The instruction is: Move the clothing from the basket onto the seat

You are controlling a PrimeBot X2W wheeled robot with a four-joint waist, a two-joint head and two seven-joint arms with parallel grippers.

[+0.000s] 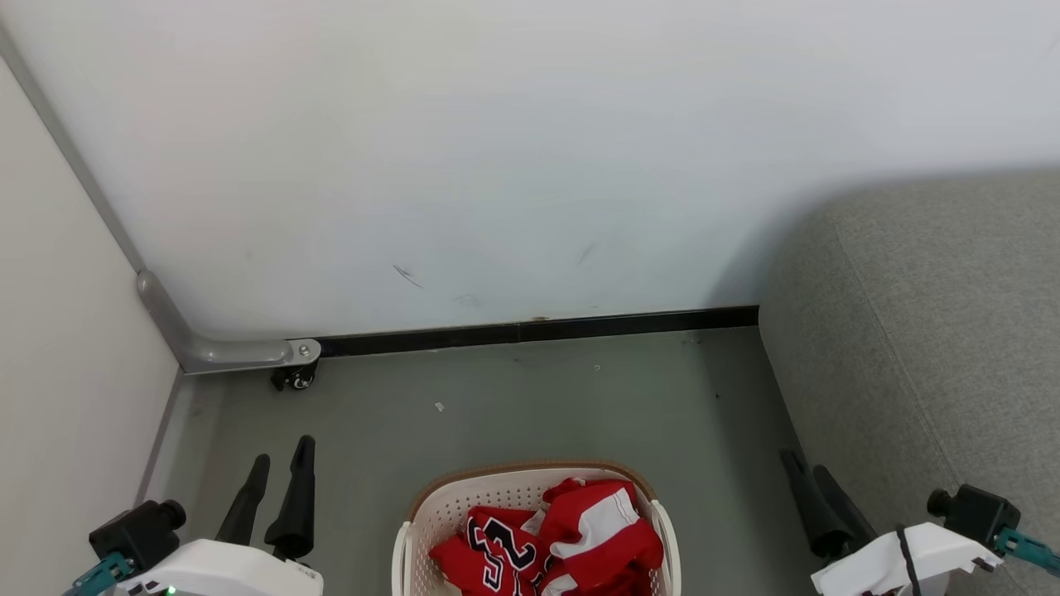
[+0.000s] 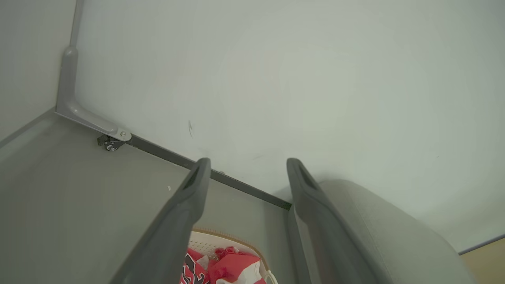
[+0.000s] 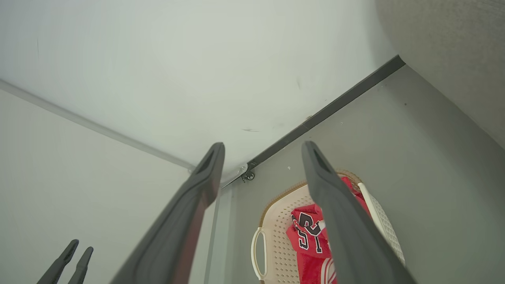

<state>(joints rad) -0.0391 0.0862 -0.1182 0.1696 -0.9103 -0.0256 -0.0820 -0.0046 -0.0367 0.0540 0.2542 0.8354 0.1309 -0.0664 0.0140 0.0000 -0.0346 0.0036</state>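
Inside the basket (image 1: 437, 511), red clothing (image 1: 596, 530), black white-outlined numerals (image 1: 503, 548), creased, unreadable

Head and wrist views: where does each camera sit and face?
Head view: robot's head, facing forward-down at basket, clothing, seat; left end effector lower left, right end effector lower right.
Left wrist view: left wrist, along its open fingers toward the wall corner.
Right wrist view: right wrist, along its open fingers, toward the wall, basket low in view.
Shared: all three show basket and clothing.
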